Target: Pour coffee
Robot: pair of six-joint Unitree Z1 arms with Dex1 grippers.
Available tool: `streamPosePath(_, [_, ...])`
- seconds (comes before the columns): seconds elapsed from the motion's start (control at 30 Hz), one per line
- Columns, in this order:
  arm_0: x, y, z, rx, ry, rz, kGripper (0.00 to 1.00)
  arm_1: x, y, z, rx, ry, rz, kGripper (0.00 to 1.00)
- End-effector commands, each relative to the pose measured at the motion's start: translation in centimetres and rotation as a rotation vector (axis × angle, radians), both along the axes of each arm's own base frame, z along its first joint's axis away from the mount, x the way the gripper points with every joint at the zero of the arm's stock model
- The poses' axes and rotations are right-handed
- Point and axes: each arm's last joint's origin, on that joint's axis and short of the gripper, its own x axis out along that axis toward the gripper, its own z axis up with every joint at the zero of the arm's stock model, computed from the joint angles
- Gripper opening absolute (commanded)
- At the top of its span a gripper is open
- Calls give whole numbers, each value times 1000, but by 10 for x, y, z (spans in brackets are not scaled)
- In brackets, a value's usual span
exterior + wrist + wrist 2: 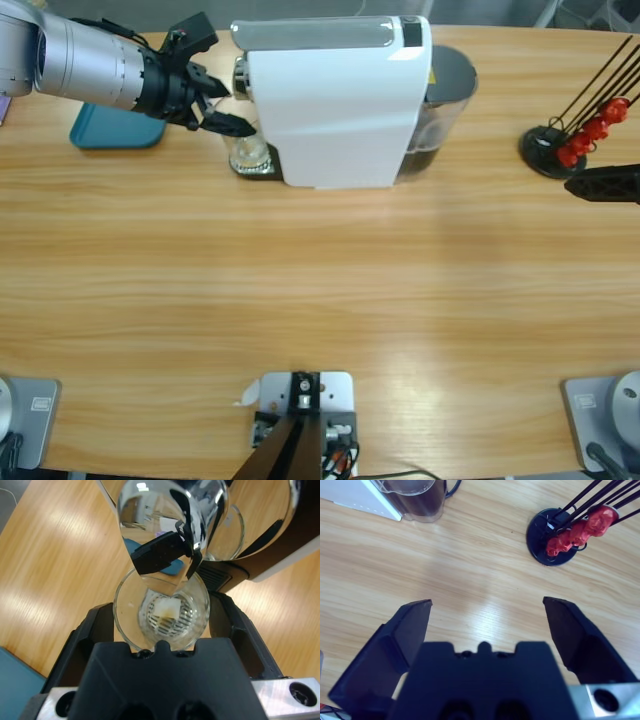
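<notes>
Clear glass (161,614) stands on the drip grate under the chrome spout (170,525) of the white coffee machine (335,100), and the left gripper (222,105) has its jaws spread on either side of it, not clamped. No dark coffee shows in it. The right gripper (487,612) hovers over bare counter (320,290), jaws wide apart, near the red pods (575,532) on their black rack (547,537).

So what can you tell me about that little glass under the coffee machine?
The small clear drinking glass stands upright on the slotted drip tray beneath the machine's chrome spout, at the white coffee machine's left end. It looks nearly empty; only a whitish lump shows at its bottom. The left claw has a jaw on either side of it, open, with no clear contact.
</notes>
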Motion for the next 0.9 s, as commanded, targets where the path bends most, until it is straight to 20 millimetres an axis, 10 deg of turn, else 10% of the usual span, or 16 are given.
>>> streamPosePath(0.03, [7,-9,-20,21,33,-19,0,-3,-7,-1,-17,-18,-8,1000])
streamPosePath(0.1, [5,-10,-19,17,35,-22,156,-3,-7,-2,-16,-18,-8,1000])
streamPosePath(0.17, [3,-10,-19,11,49,-10,823,-3,-7,-2,-18,-19,-9,1000])
streamPosePath(0.2, [2,-8,-19,12,50,1,961,-2,-6,-2,-18,-19,-9,1000])
streamPosePath(0.6, [-20,7,4,-36,49,100,996,-5,-8,0,-8,-25,-11,1000])
streamPosePath(0.9, [-57,53,64,-88,-65,290,996,9,7,17,-23,76,12,1000])
